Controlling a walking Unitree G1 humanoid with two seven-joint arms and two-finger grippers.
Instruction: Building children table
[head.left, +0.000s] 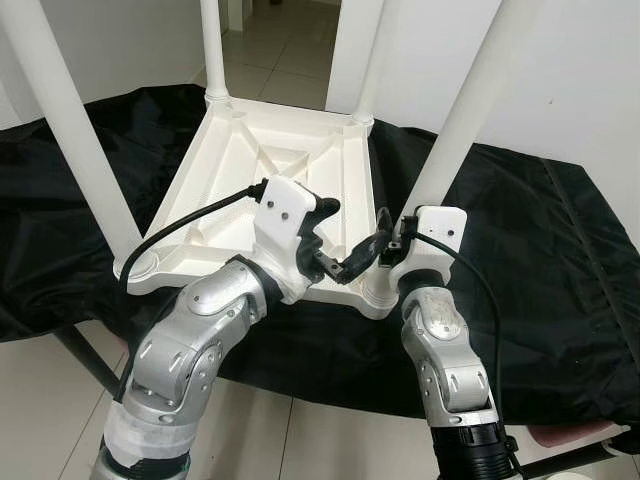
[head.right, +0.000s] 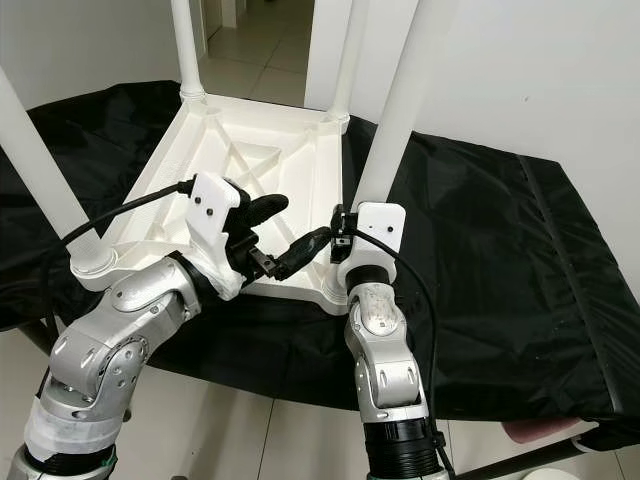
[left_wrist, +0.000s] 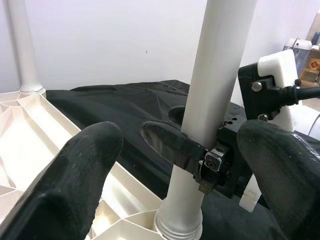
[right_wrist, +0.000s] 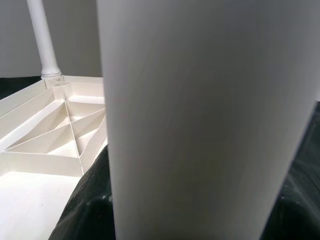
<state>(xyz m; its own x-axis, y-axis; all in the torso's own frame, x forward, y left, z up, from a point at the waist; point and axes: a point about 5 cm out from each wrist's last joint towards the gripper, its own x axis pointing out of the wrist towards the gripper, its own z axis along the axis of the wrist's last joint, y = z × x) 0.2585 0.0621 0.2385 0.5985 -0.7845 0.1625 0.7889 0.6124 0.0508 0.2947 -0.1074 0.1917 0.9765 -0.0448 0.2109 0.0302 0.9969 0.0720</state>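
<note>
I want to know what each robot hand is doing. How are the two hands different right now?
The right gripper is closed around the near white table leg, while the left gripper is open and holds nothing. The right one touches the leg just above its socket; the left one hovers beside it over the upturned tabletop. Both have black fingers.

Right gripper (left_wrist: 197, 150) clamped round white leg (left_wrist: 212, 100) above tabletop (left_wrist: 30, 125) socket, left fingers (left_wrist: 75, 175) spread wide either side.
</note>
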